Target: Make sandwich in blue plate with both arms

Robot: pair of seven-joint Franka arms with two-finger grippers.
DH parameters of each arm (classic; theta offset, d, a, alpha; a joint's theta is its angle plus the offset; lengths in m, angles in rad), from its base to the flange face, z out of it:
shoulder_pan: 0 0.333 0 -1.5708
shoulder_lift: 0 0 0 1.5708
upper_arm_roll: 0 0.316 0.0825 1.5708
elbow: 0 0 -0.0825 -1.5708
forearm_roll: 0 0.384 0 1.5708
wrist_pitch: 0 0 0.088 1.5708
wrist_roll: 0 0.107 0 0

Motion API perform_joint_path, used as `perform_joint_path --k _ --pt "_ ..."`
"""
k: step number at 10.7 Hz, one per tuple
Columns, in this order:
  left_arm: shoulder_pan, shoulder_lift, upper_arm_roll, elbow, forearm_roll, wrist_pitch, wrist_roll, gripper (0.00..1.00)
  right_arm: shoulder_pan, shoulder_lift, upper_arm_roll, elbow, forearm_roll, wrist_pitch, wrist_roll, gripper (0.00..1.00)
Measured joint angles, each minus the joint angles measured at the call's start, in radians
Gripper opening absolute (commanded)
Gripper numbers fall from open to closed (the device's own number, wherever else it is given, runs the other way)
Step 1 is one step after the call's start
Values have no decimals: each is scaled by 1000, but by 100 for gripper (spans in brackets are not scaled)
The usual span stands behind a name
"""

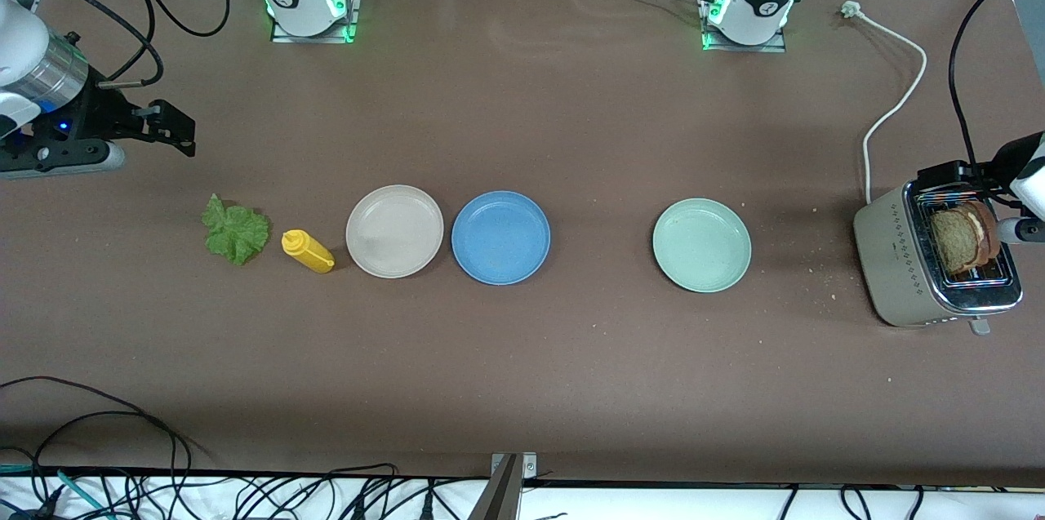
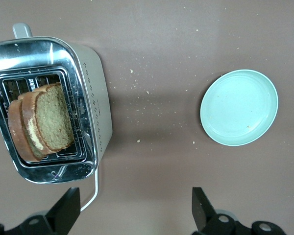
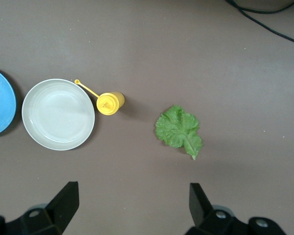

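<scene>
Blue plate [image 1: 500,237] sits flat on the brown worktop [image 1: 522,373], round so no real long axis, matte with a low rim, nothing on it. It's between the beige plate [image 1: 394,231] and the mint plate [image 1: 701,245]. Lettuce leaf [image 1: 236,233] lies toward the right arm's end, beside a tipped-over yellow bottle [image 1: 308,251]. Two bread slices [image 1: 963,238] stand in the toaster [image 1: 939,267]. Left pincer [image 2: 134,213] hangs over the toaster area and right pincer [image 3: 132,205] over the worktop near the lettuce, both spread wide and holding nothing, well apart from the plate.

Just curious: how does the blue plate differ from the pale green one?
The blue plate is medium blue; the green plate is pale mint. The blue plate lies right beside a beige plate; the green plate lies alone, closer to the toaster. Both are round, shallow, similar in size and empty.
</scene>
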Motion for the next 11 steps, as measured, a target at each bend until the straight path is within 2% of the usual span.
perform_joint_path --k 11 --pt "2 0 0 0 0 0 0 100 -3 12 -1 20 -5 23 0 100"
